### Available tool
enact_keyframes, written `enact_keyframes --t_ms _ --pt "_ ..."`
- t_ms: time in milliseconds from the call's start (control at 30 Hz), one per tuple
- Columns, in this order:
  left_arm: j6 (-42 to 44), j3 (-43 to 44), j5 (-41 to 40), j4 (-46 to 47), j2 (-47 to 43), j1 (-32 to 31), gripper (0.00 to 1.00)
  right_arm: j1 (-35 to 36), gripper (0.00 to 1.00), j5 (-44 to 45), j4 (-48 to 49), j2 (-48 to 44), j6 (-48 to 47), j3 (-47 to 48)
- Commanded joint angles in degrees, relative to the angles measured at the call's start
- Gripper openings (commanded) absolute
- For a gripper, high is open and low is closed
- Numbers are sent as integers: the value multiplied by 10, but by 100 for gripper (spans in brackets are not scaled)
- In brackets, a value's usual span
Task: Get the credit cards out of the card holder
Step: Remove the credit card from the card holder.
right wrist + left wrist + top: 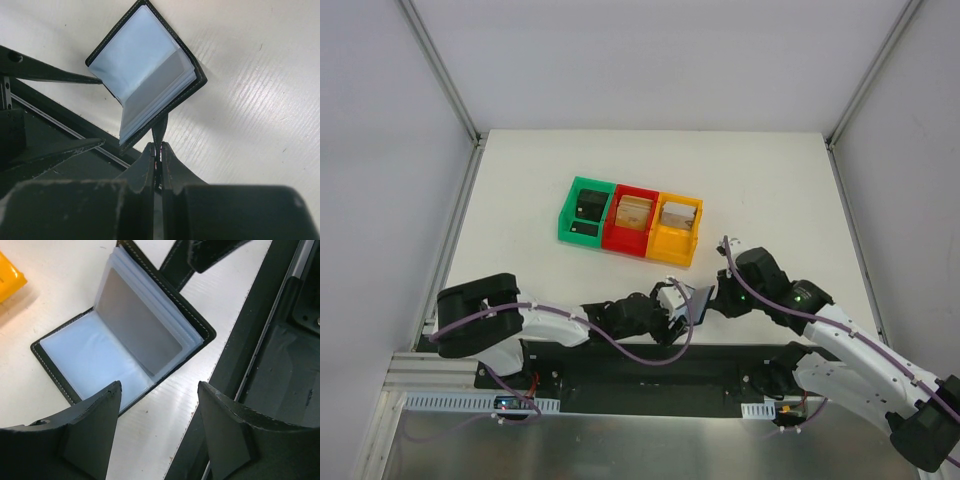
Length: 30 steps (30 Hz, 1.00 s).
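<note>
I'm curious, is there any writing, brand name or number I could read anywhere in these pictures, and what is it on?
None can be read in any view.
card holder: clear sleeves and a plain grey card, no print showing.
green bin, red bin, yellow bin: no label shows on their walls; what lies inside is too small to read.

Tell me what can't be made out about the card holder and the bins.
Left wrist view: rear sleeves of the card holder, hidden behind the front sleeve.
Top view: contents of the green bin, red bin and yellow bin, too small.
</note>
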Motion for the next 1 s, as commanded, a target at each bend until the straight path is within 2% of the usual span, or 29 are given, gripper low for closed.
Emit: enact_keyframes --t_ms 0,233,400,733,967 --pt "65 4 -41 67 14 -17 63 -4 0 -6 -7 2 2 21" --pt "85 15 -67 89 33 -21 67 -5 0 -8 -8 5 2 25" --pt "106 34 -83 83 54 -21 66 -6 0 -9 -8 4 2 24" --pt "104 44 -100 78 64 -20 65 -7 0 -10 -9 6 5 26" --pt "68 48 -164 57 63 -20 64 -7 0 -12 -10 3 6 23"
